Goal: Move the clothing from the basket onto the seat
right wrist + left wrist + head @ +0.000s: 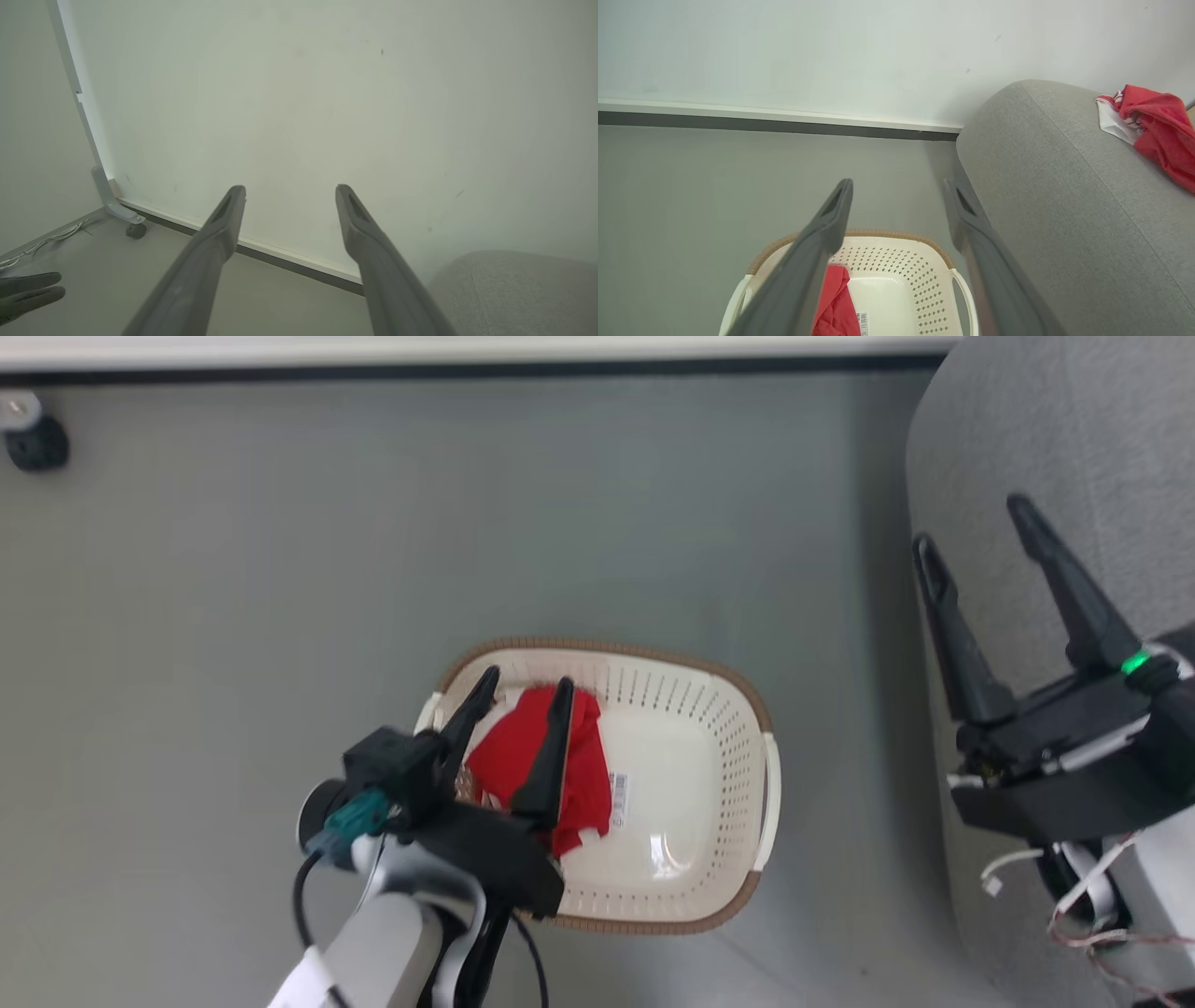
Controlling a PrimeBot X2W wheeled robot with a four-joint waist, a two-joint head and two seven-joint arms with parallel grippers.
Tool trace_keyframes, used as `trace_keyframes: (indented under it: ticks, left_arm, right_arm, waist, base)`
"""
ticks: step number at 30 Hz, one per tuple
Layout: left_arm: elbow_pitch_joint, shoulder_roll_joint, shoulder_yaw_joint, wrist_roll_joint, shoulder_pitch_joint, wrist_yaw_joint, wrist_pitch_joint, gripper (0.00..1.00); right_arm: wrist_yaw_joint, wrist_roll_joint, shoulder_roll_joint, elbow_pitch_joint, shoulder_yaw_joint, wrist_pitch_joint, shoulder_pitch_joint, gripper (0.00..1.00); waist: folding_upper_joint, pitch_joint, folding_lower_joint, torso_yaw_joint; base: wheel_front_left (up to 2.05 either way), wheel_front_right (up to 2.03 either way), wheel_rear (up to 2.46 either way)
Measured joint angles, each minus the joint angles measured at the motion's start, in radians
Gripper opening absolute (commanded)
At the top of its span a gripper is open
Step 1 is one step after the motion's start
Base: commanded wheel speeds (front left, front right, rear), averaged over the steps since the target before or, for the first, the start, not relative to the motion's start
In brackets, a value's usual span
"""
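The cream basket [738, 775] with a brown rim stands on the grey floor. A crumpled red garment [509, 756] lies in its left half, also seen in the left wrist view [836, 303]. My left gripper [526, 688] hangs open above that garment, nothing between its fingers [831, 219]. The grey seat [1074, 448] is at the right; in the left wrist view [1045, 186] another red and white garment [1153, 126] lies on it. My right gripper [971, 527] is open and empty over the seat's edge, its fingers [229, 214] facing the wall.
A white wall with a dark baseboard [467, 371] runs along the far side. A castor wheel [35, 443] of a stand sits at the far left, also in the right wrist view [135, 230]. Open grey floor [280, 569] surrounds the basket.
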Motion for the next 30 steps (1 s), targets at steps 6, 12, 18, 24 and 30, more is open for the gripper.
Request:
trace_keyframes:
  ticks: [6,12,18,24,30]
  left_arm:
    - [0.082,-0.027,-0.009,0.024,-0.094,0.000,0.042,1.00]
    - [0.160,-0.049,-0.015,0.029,-0.187,0.000,0.085,1.00]
    - [0.239,-0.063,-0.011,0.048,-0.284,0.000,0.118,1.00]
    - [0.296,-0.069,-0.009,0.048,-0.350,0.000,0.145,1.00]
    - [0.351,-0.071,-0.016,0.037,-0.420,0.000,0.188,1.00]
  right_arm:
    - [0.010,-0.009,-0.015,-0.010,-0.012,0.013,-0.075,1.00]
    - [0.025,-0.016,-0.023,-0.035,-0.021,0.026,-0.150,1.00]
    - [0.026,-0.020,-0.045,-0.050,-0.050,0.027,-0.194,1.00]
    - [0.034,-0.023,-0.057,-0.064,-0.058,0.030,-0.232,1.00]
    - [0.035,-0.026,-0.074,-0.094,-0.083,0.030,-0.278,1.00]
  waist:
    - [0.0000,0.089,0.0000,0.003]
    - [0.0000,0.178,-0.0001,0.009]
    - [0.0000,0.267,-0.0001,0.012]
    - [0.0000,0.342,-0.0001,0.013]
    - [0.0000,0.431,-0.0001,0.012]
  base:
    - [0.00,0.00,0.00]
    - [0.00,0.00,0.00]
    - [0.00,0.00,0.00]
    - [0.00,0.00,0.00]
    - [0.00,0.00,0.00]
